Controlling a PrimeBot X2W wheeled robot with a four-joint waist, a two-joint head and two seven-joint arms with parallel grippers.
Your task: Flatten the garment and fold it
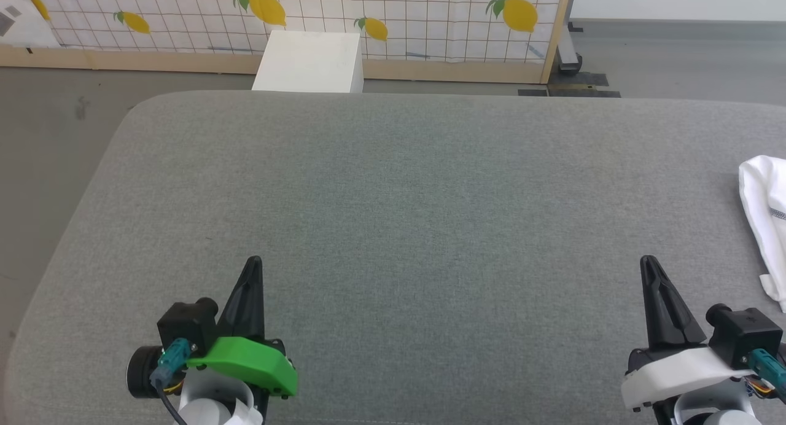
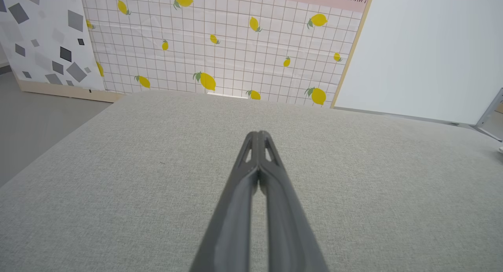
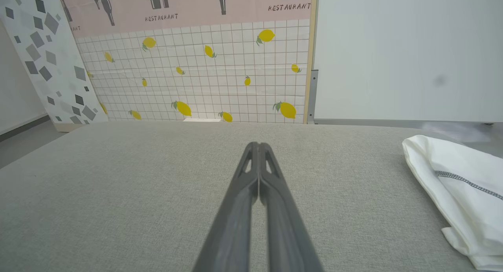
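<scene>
Step one of flatten-and-fold, apparently not begun; left gripper low left over grey cushioned surface, fingers pressed together, holding nothing; white box beyond far edge, not part of job; right gripper low right, likewise closed tight and empty; garment bunched at far right of surface, partly cut off in head view, near right gripper but not touching, grey seam stitching clear in right wrist view; next likely calls for turning or reaching right, opening right fingers, pinching an edge, dragging cloth toward centre for spreading.
</scene>
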